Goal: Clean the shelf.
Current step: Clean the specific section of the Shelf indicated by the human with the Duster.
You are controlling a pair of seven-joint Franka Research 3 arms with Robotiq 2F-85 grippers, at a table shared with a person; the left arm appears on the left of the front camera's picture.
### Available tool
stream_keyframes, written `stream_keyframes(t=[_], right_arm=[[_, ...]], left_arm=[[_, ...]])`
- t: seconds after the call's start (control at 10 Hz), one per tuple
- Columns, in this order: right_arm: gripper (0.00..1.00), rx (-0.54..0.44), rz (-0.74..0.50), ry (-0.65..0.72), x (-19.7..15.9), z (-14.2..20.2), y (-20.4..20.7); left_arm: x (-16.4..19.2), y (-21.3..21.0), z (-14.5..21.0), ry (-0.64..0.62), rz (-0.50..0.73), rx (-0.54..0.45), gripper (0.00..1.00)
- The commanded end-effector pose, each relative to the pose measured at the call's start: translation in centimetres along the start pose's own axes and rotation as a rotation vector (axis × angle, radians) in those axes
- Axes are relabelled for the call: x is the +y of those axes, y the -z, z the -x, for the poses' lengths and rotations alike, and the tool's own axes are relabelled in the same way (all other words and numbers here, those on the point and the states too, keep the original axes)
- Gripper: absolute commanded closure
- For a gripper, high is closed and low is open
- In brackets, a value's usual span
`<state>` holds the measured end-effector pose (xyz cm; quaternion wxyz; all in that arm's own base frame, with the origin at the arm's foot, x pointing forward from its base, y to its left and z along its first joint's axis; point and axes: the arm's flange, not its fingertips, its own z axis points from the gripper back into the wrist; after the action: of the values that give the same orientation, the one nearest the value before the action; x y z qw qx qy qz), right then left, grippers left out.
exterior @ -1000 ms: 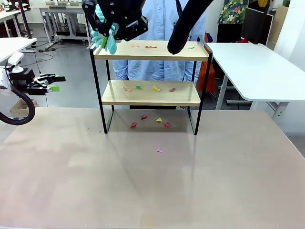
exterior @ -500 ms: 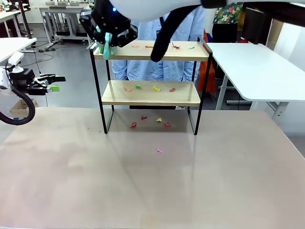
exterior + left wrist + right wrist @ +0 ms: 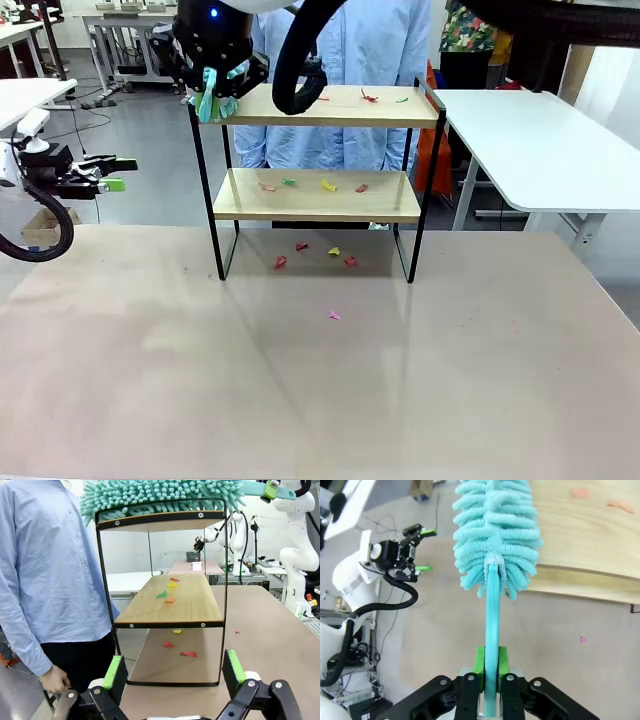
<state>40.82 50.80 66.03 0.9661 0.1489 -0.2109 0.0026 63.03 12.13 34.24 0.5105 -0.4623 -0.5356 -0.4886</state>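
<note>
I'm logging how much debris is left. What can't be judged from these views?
Front view: a black cable and the duster cover the left of the shelf's top board, so scraps there are unknown.
Left wrist view: the top board shows edge-on from below; its surface is hidden.
Right wrist view: the picture's edges cut off most of the board.

person: I see someone (image 3: pixel 330 140) in a light blue shirt standing just behind the shelf (image 3: pixel 380 207), at the far side.
table: pale wood-toned top (image 3: pixel 320 400), stretching toward my camera.
white table: (image 3: pixel 540 150) off to the right, apart from ours.
cardboard box: (image 3: pixel 38 226) on the grey floor (image 3: pixel 150 130), far left, partly hidden.
floral cloth: (image 3: pixel 480 25) top right background.
</note>
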Motion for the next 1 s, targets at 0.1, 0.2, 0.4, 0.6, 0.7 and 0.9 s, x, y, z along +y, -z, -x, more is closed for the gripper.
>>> stream_keyframes(t=[0.1, 0.2, 0.4, 0.6, 0.7, 0.9], right_arm=[[0.87, 0.075, -0.040, 0.005, 0.5, -0.2, -0.2], [0.87, 0.007, 0.012, 0.015, -0.3, -0.3, 0.4], [0.87, 0.007, 0.012, 0.015, -0.3, -0.3, 0.4], [0.87, 0.019, 0.005, 0.016, -0.2, -0.3, 0.5], [0.87, 0.041, 0.009, 0.036, -2.3, -1.0, 0.0], [0.87, 0.045, 0.039, 0.058, -5.3, -1.5, -0.3]], left_arm=[[0.0, 0.0, -0.4, 0.005, -0.003, 0.004, 0.00], [0.0, 0.0, -0.4, 0.005, -0.003, 0.004, 0.00], [0.0, 0.0, -0.4, 0.005, -0.003, 0.004, 0.00], [0.0, 0.0, -0.4, 0.005, -0.003, 0.004, 0.00], [0.0, 0.0, -0.4, 0.005, -0.003, 0.004, 0.00], [0.0, 0.0, -0.4, 0.005, -0.003, 0.004, 0.00]])
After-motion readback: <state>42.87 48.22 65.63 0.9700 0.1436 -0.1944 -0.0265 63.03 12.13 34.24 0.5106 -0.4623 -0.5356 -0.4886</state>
